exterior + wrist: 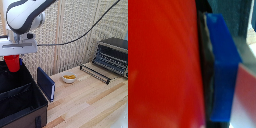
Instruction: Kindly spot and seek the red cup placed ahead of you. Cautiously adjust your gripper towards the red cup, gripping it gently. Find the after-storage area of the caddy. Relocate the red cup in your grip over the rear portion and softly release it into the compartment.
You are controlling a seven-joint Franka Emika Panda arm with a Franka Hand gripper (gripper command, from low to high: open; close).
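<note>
The red cup [12,63] hangs from my gripper [13,56] above the black caddy [20,102] at the exterior view's left. The white gripper head sits just over the cup, and its fingers are shut on the cup's rim. The cup hovers over the caddy section farthest from the strap wall [11,80], at about the level of its top edge. In the wrist view the red cup [163,65] fills most of the picture, pressed against a blue finger pad [225,70]. The caddy's strap [38,121] shows on its near wall.
A flat dark blue panel [46,83] leans beside the caddy. A small white bowl with yellow-orange contents [69,78] sits mid-table. A black and silver toaster oven [113,56] stands at the exterior view's right with a rack [96,73] before it. A cable runs overhead.
</note>
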